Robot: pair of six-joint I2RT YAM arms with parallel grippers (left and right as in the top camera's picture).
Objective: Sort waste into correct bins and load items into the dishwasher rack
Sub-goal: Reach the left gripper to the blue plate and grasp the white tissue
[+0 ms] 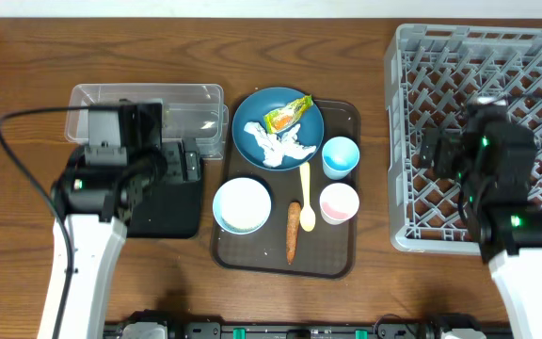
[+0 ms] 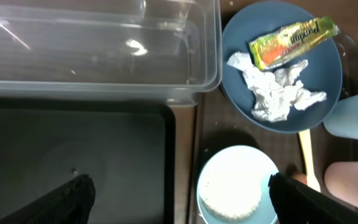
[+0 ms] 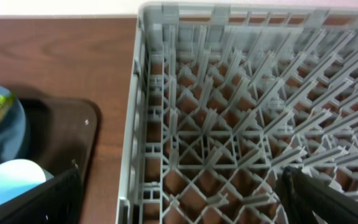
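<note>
2 arms flank the dark brown serving tray (image 1: 342, 264), which holds all of the dishes and waste.

The left gripper (image 2: 180, 190) hangs just left of that tray with its fingers spread wide and nothing between them. The right gripper (image 3: 180, 180) hangs to the tray's right, over the grey dishwasher rack (image 1: 422, 141), and is likewise spread and holding nothing.

At the tray's far end sits the dark blue plate (image 1: 252, 127). It carries the green-orange snack wrapper (image 1: 287, 115) and, touching the wrapper, the crumpled white tissue (image 1: 280, 148).

On the tray's right side the light blue cup (image 1: 341, 156) stands upright, with the pink cup (image 1: 339, 202) just nearer the camera's bottom edge.

The light blue bowl (image 1: 243, 205) occupies the tray's near left part, and the left wrist view shows white rice (image 2: 232, 186) lying inside it.

Down the tray's middle lies the yellow spoon (image 1: 306, 193), with the small carrot (image 1: 293, 231) just beside its bowl end.

Left of the tray are the 2 bins: the clear plastic tub (image 1: 149, 99) farther back and the black tray (image 1: 172, 212) in front of it.
</note>
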